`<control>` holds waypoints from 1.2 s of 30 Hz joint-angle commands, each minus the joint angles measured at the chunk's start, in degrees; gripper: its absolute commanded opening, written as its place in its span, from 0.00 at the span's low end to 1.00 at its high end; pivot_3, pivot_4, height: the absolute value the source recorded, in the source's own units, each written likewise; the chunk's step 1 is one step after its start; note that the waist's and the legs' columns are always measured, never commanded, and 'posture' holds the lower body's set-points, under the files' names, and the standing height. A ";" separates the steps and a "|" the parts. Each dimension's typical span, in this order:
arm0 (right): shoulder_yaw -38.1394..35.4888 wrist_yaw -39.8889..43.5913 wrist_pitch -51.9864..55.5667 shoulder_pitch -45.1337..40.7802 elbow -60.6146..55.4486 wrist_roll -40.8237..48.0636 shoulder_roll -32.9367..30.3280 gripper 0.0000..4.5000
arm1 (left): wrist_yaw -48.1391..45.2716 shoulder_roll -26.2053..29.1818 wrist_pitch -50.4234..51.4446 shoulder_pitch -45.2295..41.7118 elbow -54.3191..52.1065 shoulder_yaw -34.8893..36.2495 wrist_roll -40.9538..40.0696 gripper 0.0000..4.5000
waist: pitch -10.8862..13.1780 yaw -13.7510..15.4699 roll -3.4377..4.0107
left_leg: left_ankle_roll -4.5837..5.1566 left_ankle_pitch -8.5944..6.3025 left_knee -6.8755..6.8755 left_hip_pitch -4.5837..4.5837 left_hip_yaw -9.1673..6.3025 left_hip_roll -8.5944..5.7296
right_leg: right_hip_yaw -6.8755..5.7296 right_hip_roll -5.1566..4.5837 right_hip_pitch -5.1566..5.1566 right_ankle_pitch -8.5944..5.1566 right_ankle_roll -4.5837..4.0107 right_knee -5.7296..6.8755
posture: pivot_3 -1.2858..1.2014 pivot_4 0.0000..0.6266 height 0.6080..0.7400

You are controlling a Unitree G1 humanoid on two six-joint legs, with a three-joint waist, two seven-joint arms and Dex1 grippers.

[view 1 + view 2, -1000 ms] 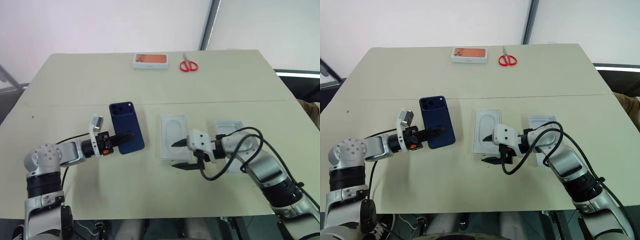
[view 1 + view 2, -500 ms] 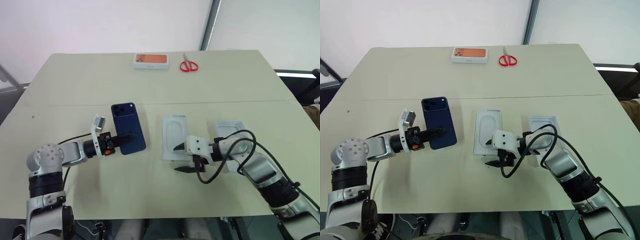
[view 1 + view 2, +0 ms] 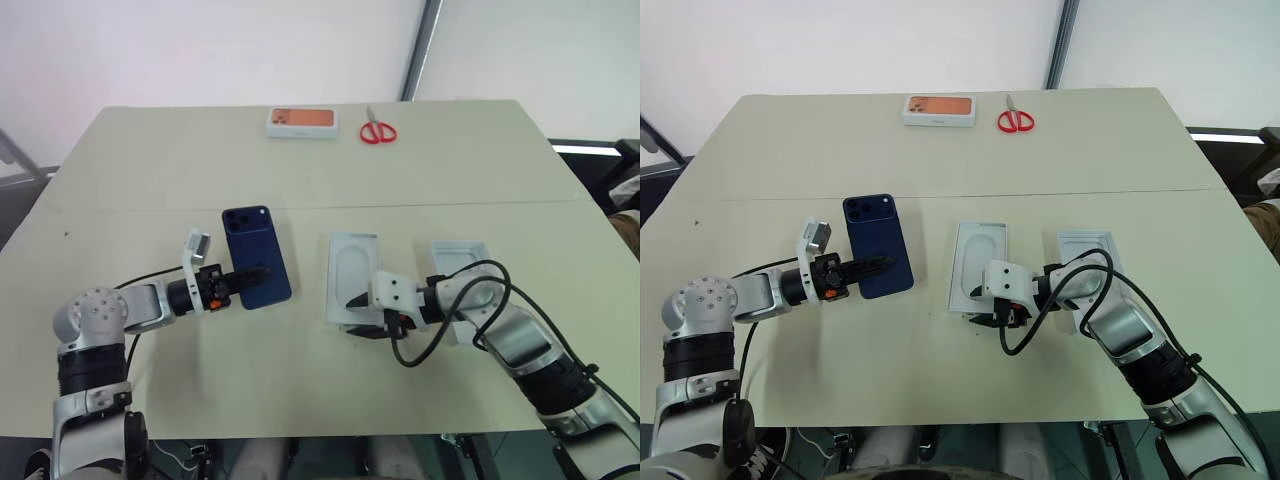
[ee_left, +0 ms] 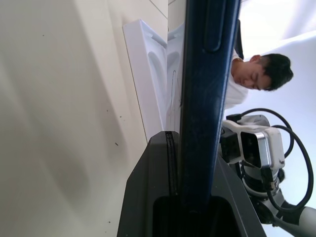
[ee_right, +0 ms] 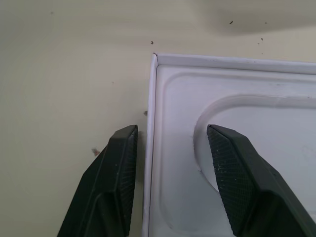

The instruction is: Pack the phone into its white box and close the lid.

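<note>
Your left claw [image 3: 258, 272] pinches the phone [image 3: 256, 257], lifted above the surface [image 3: 150, 170], camera cluster at 12 o'clock. Your right claw [image 5: 170, 173] is half spread, fingers [image 5: 118, 177] astride the near edge of the white insert w/ oval recess [image 3: 352, 279]. The white box [image 3: 458, 262] lies at 3 o'clock of it. Orange-print box [image 3: 301, 121] & red scissors [image 3: 377, 131] are at the far edge.

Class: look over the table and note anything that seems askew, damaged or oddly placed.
Nothing is damaged or spilled. The white tray with the oval recess lies slightly skewed, the right gripper straddling its near wall. The phone is held above the table by the left gripper.
</note>
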 commanded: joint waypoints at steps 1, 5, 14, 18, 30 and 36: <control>0.31 0.11 -0.69 -0.09 -1.09 -0.23 0.07 0.50 | -0.44 0.20 -0.91 -0.45 -1.48 0.45 -1.09 0.00 | 0.00 -0.01 0.00 | 0.00 0.00 0.00 0.00 0.00 0.00 | 0.00 0.00 0.00 0.00 0.00 0.00 | 0.52 0.24 1.00; 0.55 -0.63 -1.43 0.04 -0.90 -1.07 0.34 0.31 | -0.13 -0.07 -0.86 -0.46 -1.43 0.52 -1.16 0.00 | 0.00 -0.01 0.00 | 0.00 0.00 0.00 0.00 0.00 0.00 | 0.00 0.00 0.00 0.00 0.00 0.00 | 0.52 0.24 1.00; 0.61 -0.51 -0.50 0.31 -1.65 -0.74 0.53 0.22 | 0.41 -0.40 0.01 -0.31 -2.23 0.83 -1.91 0.00 | -0.02 -0.05 -0.02 | 0.00 0.00 0.01 0.01 0.00 0.01 | 0.01 0.02 0.00 0.00 0.00 0.04 | 0.52 0.24 1.00; 1.03 -0.06 0.35 1.09 -2.92 0.49 1.39 0.22 | 0.43 -0.36 0.37 -0.39 -2.43 1.15 -2.36 0.00 | -0.02 -0.05 -0.02 | 0.00 0.00 0.02 0.01 0.00 0.01 | 0.00 0.02 0.00 0.00 0.00 0.04 | 0.52 0.24 1.00; 5.75 -2.75 7.52 1.87 -7.40 0.87 8.23 0.22 | 1.85 -0.60 2.39 -1.52 -1.86 2.32 -4.25 0.00 | -0.03 -0.12 -0.03 | -0.01 0.01 0.03 0.01 0.00 0.01 | 0.03 0.02 -0.02 0.00 0.00 0.07 | 0.52 0.24 1.00; 5.45 -3.41 6.50 0.88 -7.09 0.07 7.59 0.77 | 2.12 -0.75 4.07 -1.18 -3.08 2.13 -5.89 0.00 | -0.04 -0.01 -0.03 | 0.00 0.00 0.04 0.01 0.00 0.00 | 0.02 0.02 -0.01 0.00 0.00 0.08 | 0.52 0.24 1.00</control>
